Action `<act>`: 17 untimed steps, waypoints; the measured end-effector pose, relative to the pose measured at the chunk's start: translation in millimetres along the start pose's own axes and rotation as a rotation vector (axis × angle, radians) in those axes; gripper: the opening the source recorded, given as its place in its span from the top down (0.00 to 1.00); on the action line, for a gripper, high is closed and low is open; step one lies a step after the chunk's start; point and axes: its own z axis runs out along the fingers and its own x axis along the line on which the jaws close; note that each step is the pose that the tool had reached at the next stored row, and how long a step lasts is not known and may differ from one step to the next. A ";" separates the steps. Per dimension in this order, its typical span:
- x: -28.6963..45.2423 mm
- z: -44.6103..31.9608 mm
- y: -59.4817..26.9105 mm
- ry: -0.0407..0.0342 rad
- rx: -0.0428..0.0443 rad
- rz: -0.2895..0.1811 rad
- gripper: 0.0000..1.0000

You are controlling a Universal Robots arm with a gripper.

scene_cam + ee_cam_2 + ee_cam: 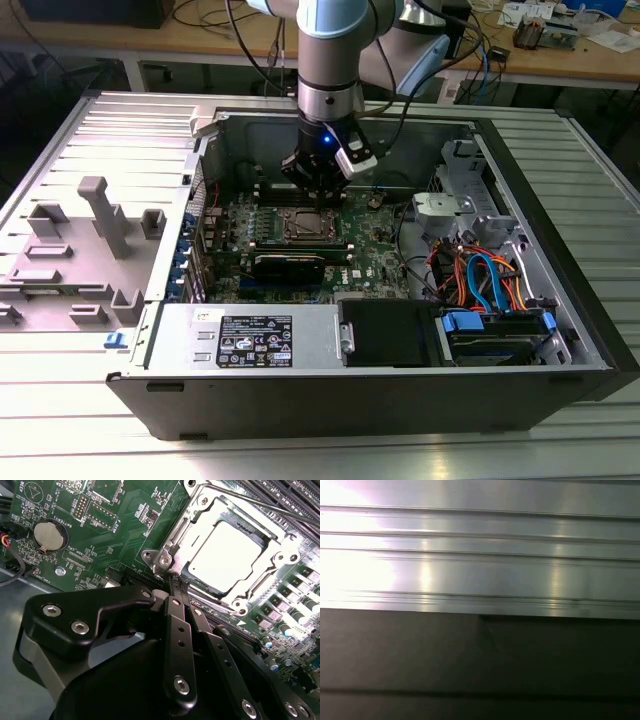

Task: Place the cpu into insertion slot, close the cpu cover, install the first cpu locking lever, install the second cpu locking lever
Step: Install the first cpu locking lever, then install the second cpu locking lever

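While the grey arm is reaching down into the open black computer case (pixel 560 330), its black gripper (pixel 176 584) is hovering just beside one corner of the insertion slot (pixel 165 560), the square socket with a grey metal rim on the green motherboard (pixel 100 535). Its two slim black fingers (pixel 179 630) are pressing together, tips meeting with nothing between them, right by a corner screw of the socket frame. Sitting flat inside the socket is the cpu (pixel 225 555), a small square chip with a dull silver top glaring bright under the light. Lying down around it is the cpu cover (pixel 280 560), a thin silver-grey metal frame with a large square window, the chip showing through. A thin wire lever (pixel 260 502) is running along the far side of the frame, though whether it is hooked is hard to say. From the exterior view, the gripper (pixel 318 185) is hanging directly over the socket (pixel 308 226) near the middle of the board.
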 end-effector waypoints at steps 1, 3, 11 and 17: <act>-0.1 -0.7 0.1 -0.0004 -0.0006 0.000 0.89; 0.0 -3.5 0.1 -0.0001 -0.0003 0.000 0.89; -0.1 -8.8 -0.9 0.0002 0.0008 0.001 0.89; -0.1 -8.8 -0.9 0.0002 0.0008 0.003 0.89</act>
